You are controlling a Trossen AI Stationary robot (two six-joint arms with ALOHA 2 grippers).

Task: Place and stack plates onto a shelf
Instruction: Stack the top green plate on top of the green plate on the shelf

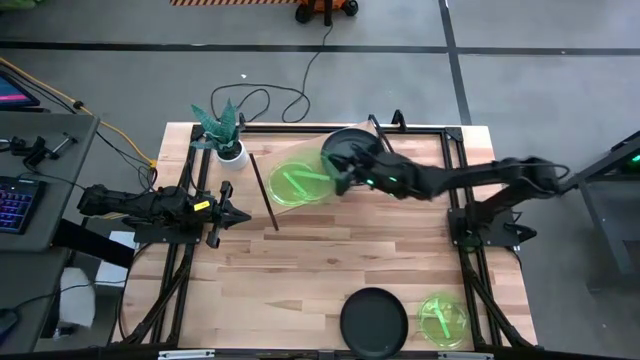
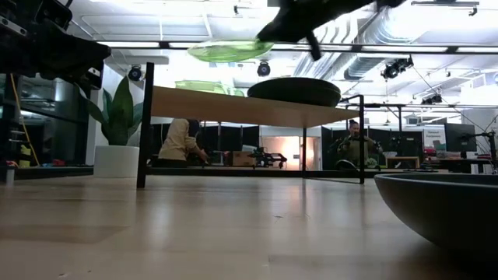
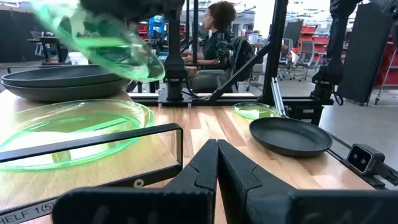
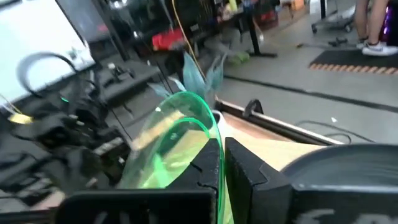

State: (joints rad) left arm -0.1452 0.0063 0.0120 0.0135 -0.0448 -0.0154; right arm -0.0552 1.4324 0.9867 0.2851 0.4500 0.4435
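Holding a green plate by its rim, the right gripper has its jaws clamped on it above the shelf. Another green plate and a grey plate lie there already. The left gripper, jaws together, waits near a potted plant. One grey plate and one green plate sit on the bench.

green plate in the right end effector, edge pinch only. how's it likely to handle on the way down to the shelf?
Probably stiff: the green plate keeps its round shape though the right end effector pinches only its rim. Likely light, since that one-edge hold carries it tilted above the shelf. Its glossy translucent surface looks slippery, so it may pivot or slip in the grip.
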